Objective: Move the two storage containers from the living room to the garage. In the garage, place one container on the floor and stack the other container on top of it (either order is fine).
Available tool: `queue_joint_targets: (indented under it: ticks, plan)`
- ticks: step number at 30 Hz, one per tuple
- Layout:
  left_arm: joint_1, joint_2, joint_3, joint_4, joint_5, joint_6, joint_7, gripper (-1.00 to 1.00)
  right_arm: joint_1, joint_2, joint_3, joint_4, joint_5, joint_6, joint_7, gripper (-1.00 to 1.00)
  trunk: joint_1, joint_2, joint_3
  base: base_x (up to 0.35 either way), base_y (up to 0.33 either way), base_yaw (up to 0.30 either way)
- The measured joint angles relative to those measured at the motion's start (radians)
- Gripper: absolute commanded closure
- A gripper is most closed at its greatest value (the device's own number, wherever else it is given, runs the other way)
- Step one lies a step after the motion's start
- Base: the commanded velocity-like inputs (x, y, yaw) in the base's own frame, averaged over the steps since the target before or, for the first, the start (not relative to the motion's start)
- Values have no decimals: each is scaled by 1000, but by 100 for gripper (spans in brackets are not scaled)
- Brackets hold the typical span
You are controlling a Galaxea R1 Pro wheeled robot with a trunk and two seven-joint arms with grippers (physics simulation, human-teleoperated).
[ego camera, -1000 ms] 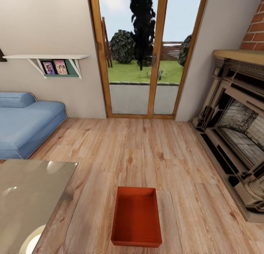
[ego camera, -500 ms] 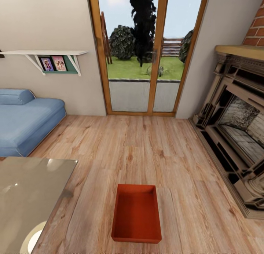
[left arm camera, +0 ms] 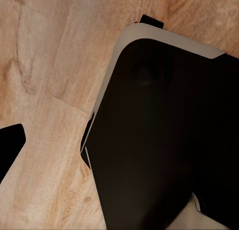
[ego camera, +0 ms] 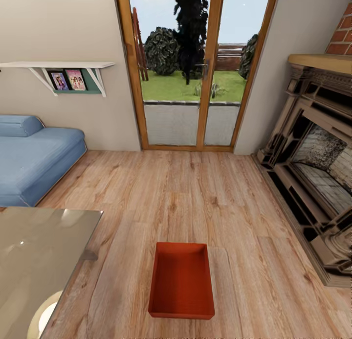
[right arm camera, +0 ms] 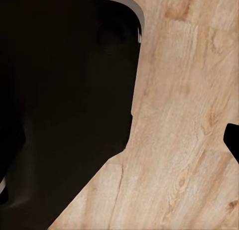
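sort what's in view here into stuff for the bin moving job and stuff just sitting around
For the job:
- orange-red bin, open and empty, on the wood floor

Just there:
- blue sofa
- glass table
- fireplace
- glass doors
- shelf with photos

Bright, even daylight; soft render.

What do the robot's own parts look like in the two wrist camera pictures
In the left wrist view a large matte black body with rounded corners is edged by a pale grey-white rim; a small black tip pokes in at the side. The right wrist view shows a similar black rounded body, above light wood planks.
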Motion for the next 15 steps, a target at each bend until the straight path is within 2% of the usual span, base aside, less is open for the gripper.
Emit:
queue_joint_targets:
  ticks: [15]
  plan:
    - [0, 0, 0, 0, 0, 0, 0, -100, 0, 0, 1, 0, 3, 0, -4, -100, 0, 0, -24, 0, 0, -124]
